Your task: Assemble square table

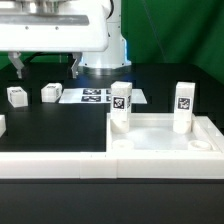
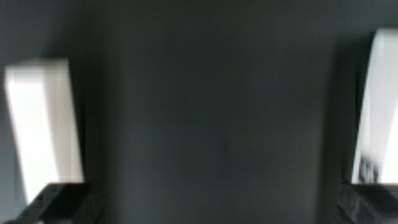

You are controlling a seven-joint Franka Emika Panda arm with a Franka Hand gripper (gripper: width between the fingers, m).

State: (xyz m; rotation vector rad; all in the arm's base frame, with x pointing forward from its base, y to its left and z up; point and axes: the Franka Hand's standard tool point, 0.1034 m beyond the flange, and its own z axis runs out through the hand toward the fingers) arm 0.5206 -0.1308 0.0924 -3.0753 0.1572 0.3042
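Observation:
The white square table slab (image 1: 160,140) lies at the exterior view's lower right. Two tagged white legs stand upright on its far corners, one (image 1: 121,106) on the left and one (image 1: 183,106) on the right. Two more small white legs (image 1: 16,95) (image 1: 50,92) lie loose on the black table at the left. My gripper (image 1: 46,68) hangs above those loose legs, open wide and empty. The wrist view is blurred. It shows dark table between the jaws of the gripper (image 2: 210,205), with a white shape (image 2: 39,120) on one side and another (image 2: 377,110) on the other.
The marker board (image 1: 100,96) lies flat behind the slab, near the arm's base. A long white low wall (image 1: 50,160) runs along the front left. A small white piece (image 1: 2,125) shows at the left edge.

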